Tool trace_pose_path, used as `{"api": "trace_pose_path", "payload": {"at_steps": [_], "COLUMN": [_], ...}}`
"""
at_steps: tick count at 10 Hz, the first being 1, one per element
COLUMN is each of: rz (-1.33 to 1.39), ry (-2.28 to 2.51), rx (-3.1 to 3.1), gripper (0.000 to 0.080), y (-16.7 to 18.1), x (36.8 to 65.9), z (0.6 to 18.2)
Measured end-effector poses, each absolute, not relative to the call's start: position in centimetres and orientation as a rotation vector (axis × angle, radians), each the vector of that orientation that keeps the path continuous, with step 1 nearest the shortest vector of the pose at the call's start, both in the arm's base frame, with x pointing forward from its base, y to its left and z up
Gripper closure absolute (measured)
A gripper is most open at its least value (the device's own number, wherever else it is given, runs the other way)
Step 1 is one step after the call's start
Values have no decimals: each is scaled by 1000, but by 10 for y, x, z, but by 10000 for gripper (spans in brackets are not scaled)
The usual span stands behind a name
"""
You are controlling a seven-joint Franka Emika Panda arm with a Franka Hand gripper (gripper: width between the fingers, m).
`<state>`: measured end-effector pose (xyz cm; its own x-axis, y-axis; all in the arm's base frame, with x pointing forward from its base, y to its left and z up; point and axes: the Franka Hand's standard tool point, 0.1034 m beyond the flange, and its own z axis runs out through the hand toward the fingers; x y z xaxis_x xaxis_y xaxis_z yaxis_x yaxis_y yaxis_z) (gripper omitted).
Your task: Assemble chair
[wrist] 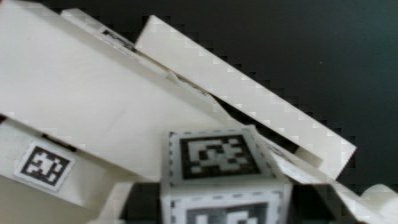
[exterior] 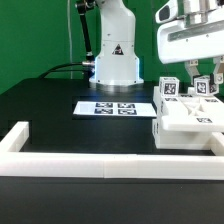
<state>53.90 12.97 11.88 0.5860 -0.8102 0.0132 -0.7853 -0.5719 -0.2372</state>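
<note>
Only the exterior view shows the marker board (exterior: 112,107) mid-table (exterior: 50,105) and green wall; the gripper (exterior: 205,78) is clamped on the chair (exterior: 190,118).

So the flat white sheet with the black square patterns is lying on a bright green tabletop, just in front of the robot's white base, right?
Not quite. The tabletop is black, not green; only the backdrop behind is green. The flat white marker board with black square tags does lie just in front of the robot's white base, as the exterior view shows.

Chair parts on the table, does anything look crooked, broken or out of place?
Nothing stands out. The chair parts sit together at the exterior view's right, inside the white border rail. The gripper is closed on one of them, and the marker board lies flat.
</note>
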Motion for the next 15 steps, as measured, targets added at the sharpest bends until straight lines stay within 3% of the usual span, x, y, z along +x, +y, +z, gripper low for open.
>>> {"api": "trace_pose_path", "payload": {"at_steps": [1,2,3,4,9,14,15], "rz": [-175,-196,-210,-216,-249,-270,-270], "ry": [1263,1089,943,844,166,-218,-214], "rx": [-2653,-2744,-2805,-2842,-3029,-3051,-3051], "gripper": [320,320,186,161,151,151,272], "y": [133,135,135,135,139,136,136], "x": [538,537,537,536,539,539,539], "z": [119,118,118,117,120,120,120]}}
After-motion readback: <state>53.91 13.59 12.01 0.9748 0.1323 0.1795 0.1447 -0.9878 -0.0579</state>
